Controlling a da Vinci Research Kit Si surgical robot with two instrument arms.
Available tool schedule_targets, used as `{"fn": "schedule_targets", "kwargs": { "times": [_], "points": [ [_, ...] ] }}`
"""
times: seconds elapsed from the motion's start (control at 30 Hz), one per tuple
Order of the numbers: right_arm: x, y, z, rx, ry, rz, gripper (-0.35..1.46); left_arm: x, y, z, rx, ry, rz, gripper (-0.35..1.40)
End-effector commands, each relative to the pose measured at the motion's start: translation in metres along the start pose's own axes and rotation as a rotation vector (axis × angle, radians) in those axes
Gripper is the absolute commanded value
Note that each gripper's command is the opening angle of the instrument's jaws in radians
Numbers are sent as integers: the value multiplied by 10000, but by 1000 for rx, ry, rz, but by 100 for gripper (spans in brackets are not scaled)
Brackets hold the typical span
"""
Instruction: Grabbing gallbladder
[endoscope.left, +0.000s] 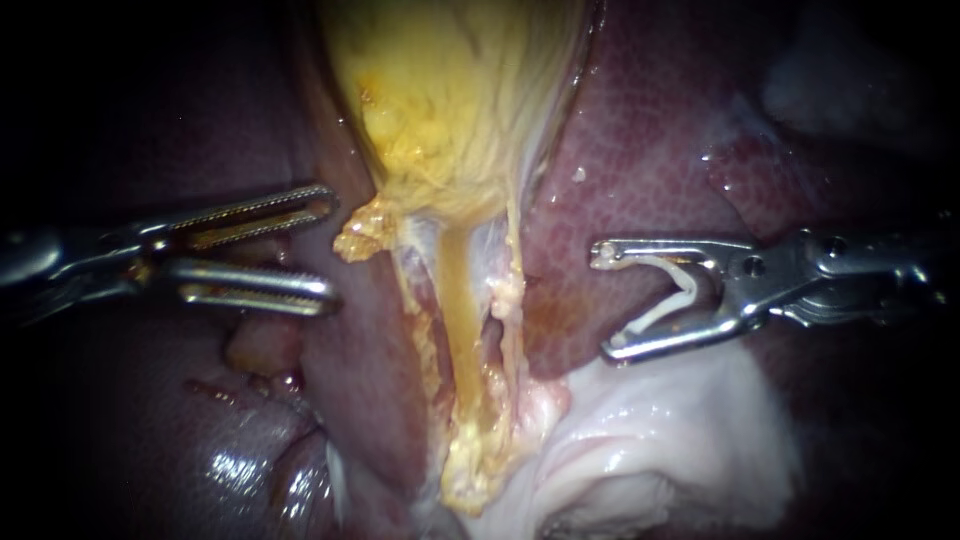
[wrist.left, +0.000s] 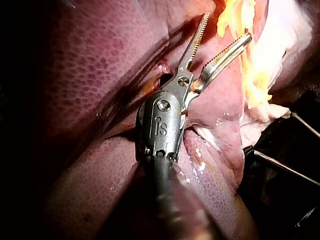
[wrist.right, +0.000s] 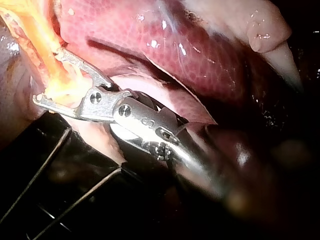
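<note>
Nearest the endoscope, at 5 o'clock, lies a fold of pale tissue (endoscope.left: 660, 460), wet and whitish. At 7 o'clock the liver (endoscope.left: 250, 460) glistens dark red.

Further in, my left instrument (endoscope.left: 331, 246) comes in from 9 o'clock. Its toothed jaws are spread wide with nothing between them, their tips just beside a small yellow tag (endoscope.left: 362, 235) but not touching it. The left wrist view shows the same gap between the jaws, with liver surface under the shaft and yellow tissue just ahead of the tips.

My right instrument (endoscope.left: 605, 300) enters from 3 o'clock. Its jaws stand far apart yet carry a white clip (endoscope.left: 672, 296), bent in a curve with one leg against each jaw. Their tips point toward the centre, with a strip of liver showing between them and the yellow stalk (endoscope.left: 458, 330). In the right wrist view yellow tissue shows at the jaws, but I cannot tell whether it touches them.

The stalk runs through the centre down to 6 o'clock, yellow and pale strands side by side.

Farthest back, at 12 o'clock, is the gallbladder (endoscope.left: 450, 90), yellow and streaked, narrowing into that stalk. Neither instrument holds it. Mottled red liver flanks it at 2 o'clock.
</note>
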Motion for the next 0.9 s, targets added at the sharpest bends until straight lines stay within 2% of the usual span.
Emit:
{"fn": "schedule_targets", "kwargs": {
  "times": [0.03, 0.17, 0.23, 0.27, 0.4, 0.47, 0.77, 0.87, 0.9],
  "points": [
    [0, 0, 0, 0, 0, 0, 60, 0, 1, 3, -2, 0, -4, 26],
    [1, 0, 0, 0, 0, 0, 60, 1, 3, 16, -8, -2, -10, 10],
    [1, 0, 0, 0, 0, 0, 60, 1, 3, 17, -9, 1, -10, -15],
    [1, 0, 0, 0, 0, 0, 60, 1, 3, 17, -9, 7, -16, -35],
    [1, 0, 0, 0, 0, 0, 60, 0, 4, 11, -11, 58, -20, -35],
    [1, 0, 0, 0, 0, 0, 60, -1, 5, 9, -15, 63, -20, -35],
    [1, -1, 0, 0, 0, 0, 60, -2, 3, 8, -18, 66, -27, -35],
    [1, -1, 0, 0, 0, 0, 60, -2, 3, 7, -15, 61, 3, -35],
    [1, 0, 0, 0, 0, 0, 60, -2, 3, 6, -14, 56, 14, -16]
  ]
}}
